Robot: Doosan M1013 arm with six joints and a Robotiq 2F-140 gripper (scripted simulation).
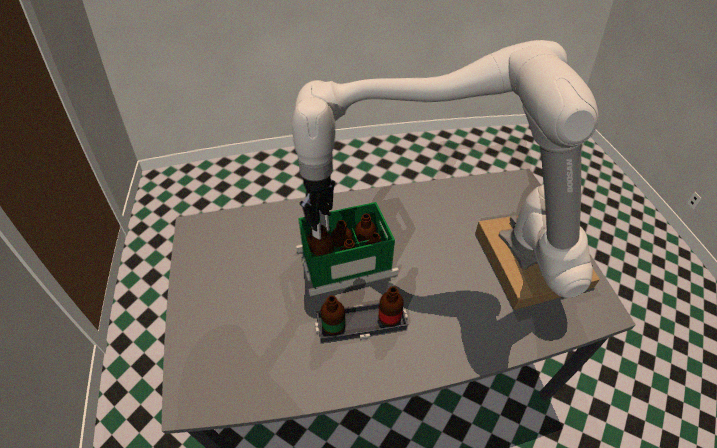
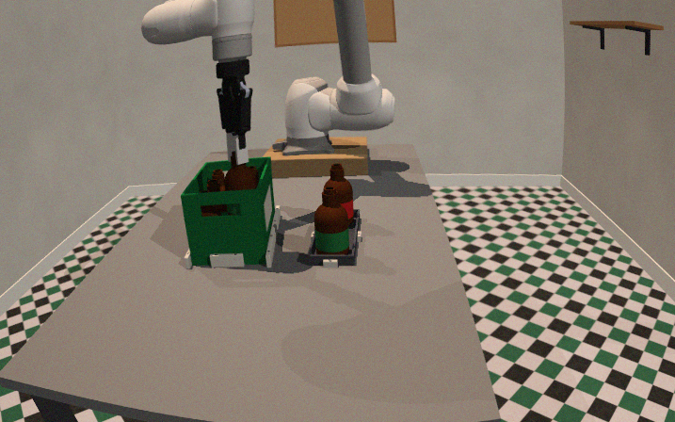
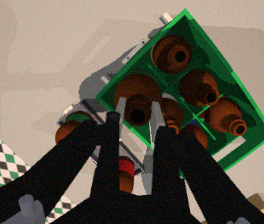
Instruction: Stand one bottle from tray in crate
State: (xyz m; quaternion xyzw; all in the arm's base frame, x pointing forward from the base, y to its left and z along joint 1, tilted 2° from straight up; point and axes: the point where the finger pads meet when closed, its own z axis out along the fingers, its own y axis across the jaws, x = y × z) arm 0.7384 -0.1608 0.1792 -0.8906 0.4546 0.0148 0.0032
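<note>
Table (image 1: 238,333) — bottle (image 3: 137,99) in end effector (image 3: 137,111)

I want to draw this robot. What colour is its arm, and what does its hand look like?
The arm is creamy white, with fat rounded joints and a grey tube section lettered DOOSAN. Its gripper is black with two long fingers and pale grey tips. It stands on a tan wooden block.

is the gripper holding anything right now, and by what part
Yes. The gripper is shut on a brown bottle, pinching its neck from either side, just below the mouth. The bottle hangs upright in a corner cell of the green crate.
</note>
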